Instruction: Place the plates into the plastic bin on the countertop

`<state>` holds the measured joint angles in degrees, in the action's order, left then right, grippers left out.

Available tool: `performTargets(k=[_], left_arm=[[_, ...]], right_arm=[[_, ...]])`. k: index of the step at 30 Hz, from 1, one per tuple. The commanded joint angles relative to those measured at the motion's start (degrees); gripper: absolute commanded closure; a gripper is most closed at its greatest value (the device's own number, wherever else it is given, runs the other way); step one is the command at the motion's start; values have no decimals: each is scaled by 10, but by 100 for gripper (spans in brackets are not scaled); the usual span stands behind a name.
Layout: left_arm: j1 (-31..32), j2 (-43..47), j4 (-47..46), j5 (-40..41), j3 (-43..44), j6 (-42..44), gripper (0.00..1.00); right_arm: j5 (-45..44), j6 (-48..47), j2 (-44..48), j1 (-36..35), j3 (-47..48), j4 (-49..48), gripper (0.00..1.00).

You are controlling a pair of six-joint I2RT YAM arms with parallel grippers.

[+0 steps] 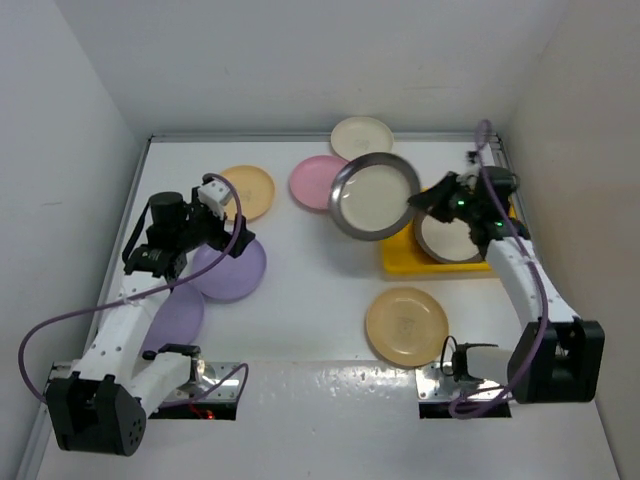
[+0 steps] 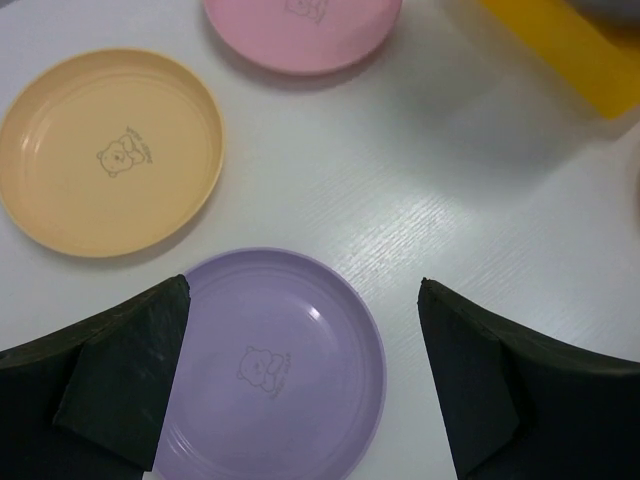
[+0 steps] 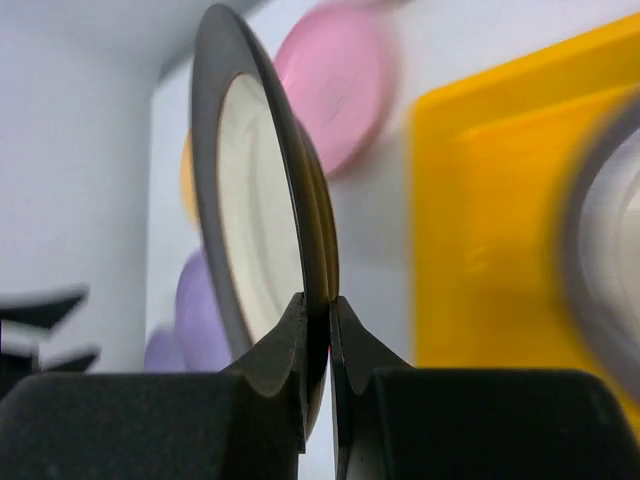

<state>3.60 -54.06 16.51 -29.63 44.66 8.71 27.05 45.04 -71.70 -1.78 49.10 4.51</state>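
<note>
Clamped on the rim of the round steel-rimmed, cream-centred plate (image 1: pixel 375 195), the right gripper (image 3: pixel 318 310) holds it tilted in the air just left of the shallow yellow plastic bin (image 1: pixel 400 260), so the drop lies rightward; the left gripper (image 2: pixel 300 330) gapes empty

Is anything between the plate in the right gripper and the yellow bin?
Nothing visible is in the way. The right gripper holds the steel-rimmed plate in the air just left of the bin. A second plate already lies in the bin's middle; its left part shows bare yellow.
</note>
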Motion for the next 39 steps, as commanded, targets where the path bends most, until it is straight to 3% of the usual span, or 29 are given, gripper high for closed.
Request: performTargets(k=[1, 5, 11, 16, 24, 28, 35, 36, 37, 39], left_arm=[[-7, -24, -27, -3, 4, -4, 4], [-12, -48, -46, -3, -1, -4, 4], [-12, -96, -72, -3, 5, 6, 4], [-12, -131, -91, -3, 18, 11, 4], [-12, -157, -97, -8, 36, 28, 4], [-17, -168, -103, -8, 42, 34, 4], [-23, -184, -109, -13, 42, 39, 4], [-23, -184, -109, -18, 42, 39, 4], [-23, -184, -109, -18, 42, 39, 4], [-23, -190, -115, -24, 42, 39, 4]], right_arm=[[5, 27, 52, 130, -9, -13, 100], [43, 9, 46, 263, -14, 3, 100], [44, -21, -3, 336, 0, 23, 100], [41, -24, -57, 341, -5, 25, 100], [1, -56, -64, 349, -38, -6, 100], [-26, -98, -95, 350, -28, 56, 100], [-24, -91, -95, 349, -61, 19, 100], [-22, -97, -100, 349, -53, 23, 96], [-23, -101, -113, 348, -45, 40, 72], [-45, -113, -133, 347, -36, 58, 40]])
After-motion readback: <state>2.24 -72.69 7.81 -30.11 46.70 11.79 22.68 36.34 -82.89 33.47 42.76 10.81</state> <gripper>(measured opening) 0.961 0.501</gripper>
